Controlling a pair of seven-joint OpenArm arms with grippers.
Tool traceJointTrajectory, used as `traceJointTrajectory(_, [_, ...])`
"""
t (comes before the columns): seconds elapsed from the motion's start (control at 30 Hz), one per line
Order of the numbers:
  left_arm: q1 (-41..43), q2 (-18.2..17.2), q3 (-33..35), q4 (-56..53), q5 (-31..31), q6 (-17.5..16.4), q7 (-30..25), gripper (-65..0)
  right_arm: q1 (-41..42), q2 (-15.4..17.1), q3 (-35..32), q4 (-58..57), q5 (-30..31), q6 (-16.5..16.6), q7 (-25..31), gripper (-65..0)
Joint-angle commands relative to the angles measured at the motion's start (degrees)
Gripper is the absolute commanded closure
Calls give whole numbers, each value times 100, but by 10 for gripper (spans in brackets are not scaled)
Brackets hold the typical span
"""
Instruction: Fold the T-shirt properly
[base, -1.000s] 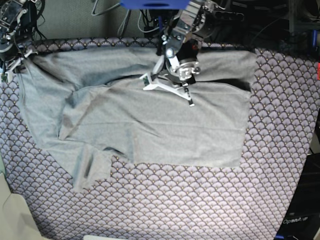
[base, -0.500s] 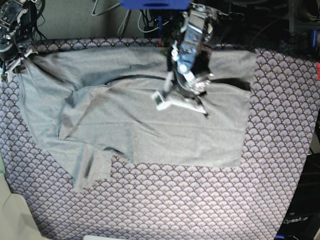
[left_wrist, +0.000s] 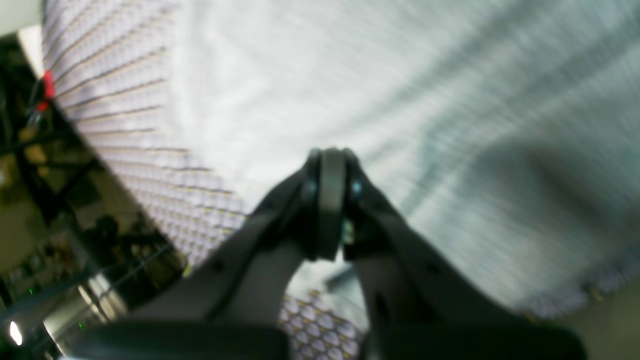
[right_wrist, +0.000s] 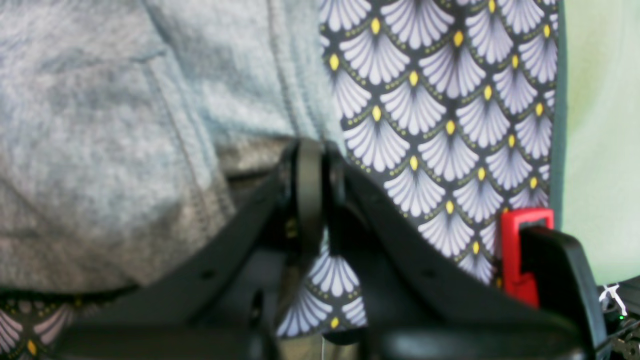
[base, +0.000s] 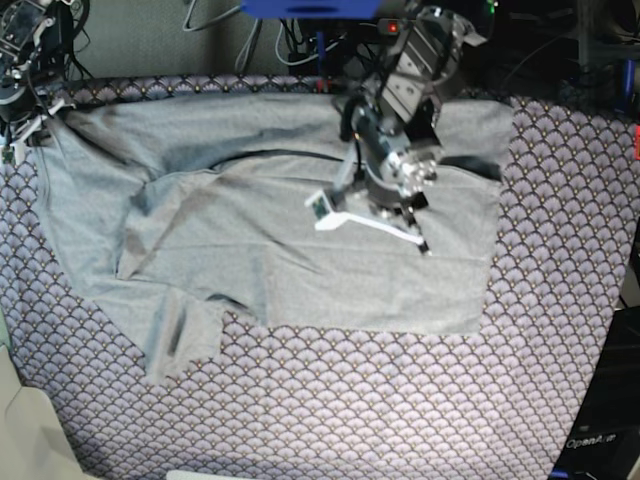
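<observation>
While rumpled, T-shirt (base: 300, 230) lies lengthwise left-right, neckline probably toward the left in the base view.

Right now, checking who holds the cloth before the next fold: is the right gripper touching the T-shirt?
Touching. In the right wrist view the right gripper has its jaws shut at the T-shirt edge, grey fabric bunched against the tips.
</observation>
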Motion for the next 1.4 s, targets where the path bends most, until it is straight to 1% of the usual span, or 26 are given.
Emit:
traceJointTrajectory(0.0, [-44, 77, 137, 108, 32, 27, -31, 0, -64, 32, 0, -52, -239, -21, -400, 0])
traceJointTrajectory(0.23, [-26, 86, 1227, -112, 41, 27, 48, 0, -64, 32, 0, -52, -239, -21, -400, 0])
traceJointTrajectory(0.3, [-61, 86, 1420, -305, 41, 27, 206, 0, -73, 32, 0, -52, -239, -21, -400, 0])
traceJointTrajectory(0.4, [-88, 86, 1517, -622, 41, 27, 268, 0, -73, 32, 0, -52, -239, -21, -400, 0])
traceJointTrajectory(0.67, [-88, 95, 1508, -780, 5, 27, 268, 0, -73, 32, 0, -52, -239, -21, -400, 0])
traceJointTrajectory(0.77, [-105, 95, 1508, -1000, 5, 27, 259, 0, -73, 32, 0, -52, -239, -21, -400, 0])
traceJointTrajectory(0.93, [-211, 218, 1500, -1466, -12, 27, 259, 0, -73, 32, 0, -52, -239, -21, -400, 0])
traceJointTrajectory(1.07, [-202, 332, 1473, -1519, 32, 27, 39, 0, -82, 32, 9, -52, -239, -21, -400, 0])
traceJointTrajectory(1.13, [-202, 394, 1341, -1527, 32, 27, -40, 0, -82, 32, 9, -52, -239, -21, -400, 0])
traceJointTrajectory(1.17, [-202, 499, 1245, -1527, 32, 27, -84, 0, -82, 32, 9, -52, -239, -21, -400, 0])
traceJointTrajectory(1.27, [-264, 710, 787, -1527, 32, 27, -225, 0, -82, 32, 18, -52, -239, -21, -400, 0])
traceJointTrajectory(1.37, [-325, 956, 146, -1615, 32, 27, -524, 0, -82, 32, 18, -52, -239, -21, -400, 0])
